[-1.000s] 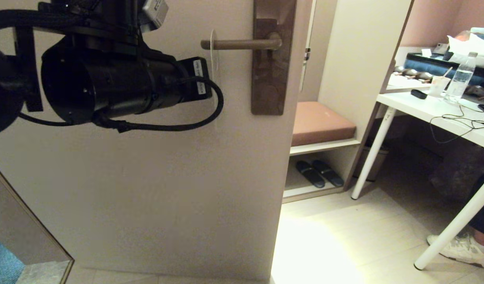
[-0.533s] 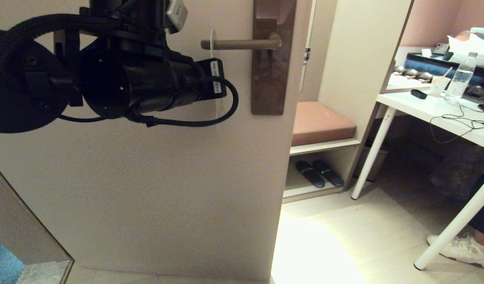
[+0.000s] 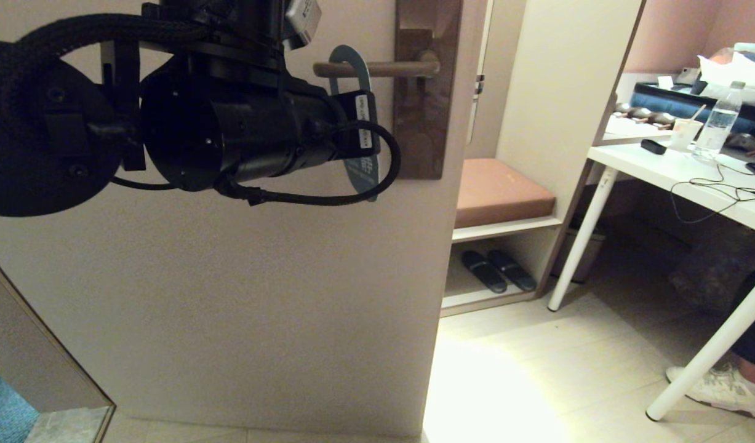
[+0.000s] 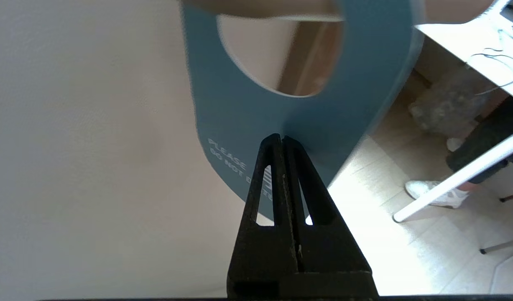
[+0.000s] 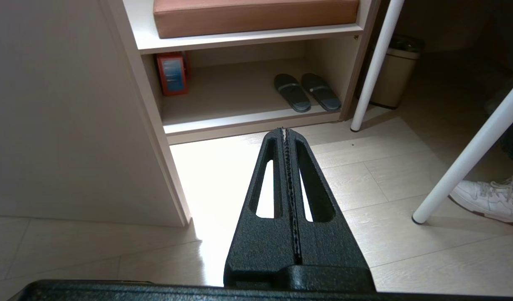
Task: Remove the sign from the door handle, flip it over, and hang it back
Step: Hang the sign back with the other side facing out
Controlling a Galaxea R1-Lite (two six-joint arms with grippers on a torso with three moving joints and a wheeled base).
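Holding: nothing; my left gripper (image 4: pixel 282 138), fingers shut, pressed against the sign (image 4: pixel 239 121), blue face showing
Sign: hanging on the door handle (image 3: pixel 377 69)
Right gripper (image 5: pixel 284 130): parked low, fingers closed, holding nothing

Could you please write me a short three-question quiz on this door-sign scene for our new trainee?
1. True or false: the sign still has the door handle passing through its hole.
2. Which wording faces the left wrist camera? A) Make up room B) Do not disturb C) No wording
3. Fill in: the slippers lie on the ___ shelf, under the brown cushion.

Key:
1. True; the handle runs through the hole.
2. B; it is on the blue face, which the left gripper presses against with shut jaws.
3. Bottom. The right gripper is shut and idle above the floor.
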